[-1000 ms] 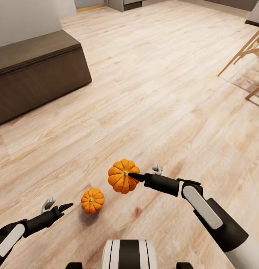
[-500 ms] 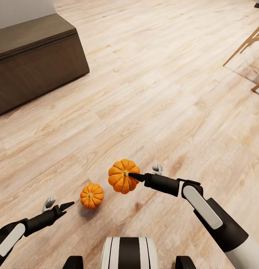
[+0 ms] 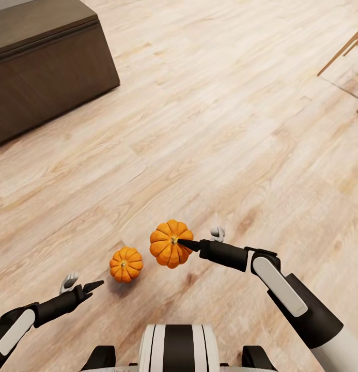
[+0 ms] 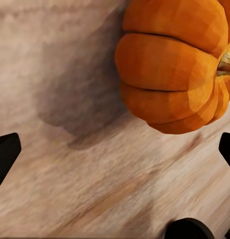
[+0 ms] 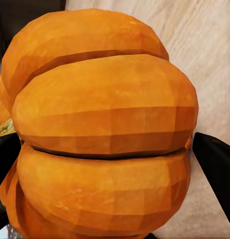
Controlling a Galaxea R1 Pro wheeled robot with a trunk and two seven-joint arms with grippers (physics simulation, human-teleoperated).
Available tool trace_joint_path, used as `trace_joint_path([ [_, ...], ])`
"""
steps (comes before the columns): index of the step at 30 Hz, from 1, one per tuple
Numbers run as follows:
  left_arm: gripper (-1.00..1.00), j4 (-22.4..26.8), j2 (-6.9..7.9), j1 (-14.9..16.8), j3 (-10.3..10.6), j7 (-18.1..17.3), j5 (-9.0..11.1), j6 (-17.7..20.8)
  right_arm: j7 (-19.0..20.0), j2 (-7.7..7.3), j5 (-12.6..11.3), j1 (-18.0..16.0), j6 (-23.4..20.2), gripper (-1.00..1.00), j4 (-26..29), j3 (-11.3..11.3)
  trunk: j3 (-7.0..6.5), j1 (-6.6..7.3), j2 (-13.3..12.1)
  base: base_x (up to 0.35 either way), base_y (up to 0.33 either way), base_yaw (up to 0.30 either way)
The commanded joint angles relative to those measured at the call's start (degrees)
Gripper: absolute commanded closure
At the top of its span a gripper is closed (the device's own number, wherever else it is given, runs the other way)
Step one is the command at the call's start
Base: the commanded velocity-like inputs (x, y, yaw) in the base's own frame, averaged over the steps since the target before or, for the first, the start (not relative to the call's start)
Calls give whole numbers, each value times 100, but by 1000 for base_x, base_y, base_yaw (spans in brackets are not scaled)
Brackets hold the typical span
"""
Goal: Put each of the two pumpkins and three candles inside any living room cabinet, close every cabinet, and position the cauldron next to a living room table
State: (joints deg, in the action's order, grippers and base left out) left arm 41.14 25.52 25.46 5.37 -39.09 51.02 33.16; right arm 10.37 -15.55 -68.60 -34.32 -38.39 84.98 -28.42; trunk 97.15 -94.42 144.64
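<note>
- Your right gripper [image 3: 174,241] is clamped on a pumpkin [image 3: 170,250], held off the floor [image 3: 225,129], its stem pointing up.
- Your left gripper [image 3: 81,283] hangs spread and empty near the second pumpkin [image 3: 126,264], which sits on the floor stem-up.
- The cabinet [image 3: 44,67] stands far left.

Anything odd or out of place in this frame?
Only mildly: the smaller pumpkin sits loose on the wood floor, apart from the dark cabinet, ahead of the open left gripper. The right gripper holds the other pumpkin. No spill or damage.
</note>
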Motion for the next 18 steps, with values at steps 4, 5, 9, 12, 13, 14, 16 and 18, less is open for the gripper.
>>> trace_joint_path([
  [4, -100, -1, 6, 3, 10, 7, 58, 35, 17, -3, -14, -4, -11, 100, -6, -3, 92, -9, 7, 0, 0, 0],
  [5, -100, -1, 6, 3, 9, 7, 58, 34, 17, -2, -14, -4, -10, 100, -7, -3, 114, -12, 8, 0, 0, 0],
  [9, -100, 4, 6, 3, 9, 0, 65, 33, 17, -2, -13, -4, -10, 100, -8, -5, 203, -22, 14, 0, 0, 0],
  [12, -100, 7, 6, 3, -2, -2, 66, 26, 17, -2, -13, -4, -10, 100, -8, -6, 247, -27, 16, 0, 0, 0],
  [13, -100, 8, 6, 3, -5, -2, 66, 25, 17, -2, -13, -4, -10, 100, -8, -6, 247, -27, 16, 0, 0, 0],
  [14, -100, 8, 6, 3, -4, 2, 62, 23, 17, -1, -14, -4, -10, 100, -8, -6, 247, -27, 16, 0, 0, 0],
  [16, -100, 11, 6, 3, 3, 5, 59, 19, 17, -3, -13, -4, -10, 100, -8, -6, 247, -27, 16, 0, 0, 0],
  [18, -100, 15, 6, 3, 7, 6, 58, 17, 17, -2, -13, -4, -10, 100, -8, -6, 247, -27, 16, 0, 0, 0],
])
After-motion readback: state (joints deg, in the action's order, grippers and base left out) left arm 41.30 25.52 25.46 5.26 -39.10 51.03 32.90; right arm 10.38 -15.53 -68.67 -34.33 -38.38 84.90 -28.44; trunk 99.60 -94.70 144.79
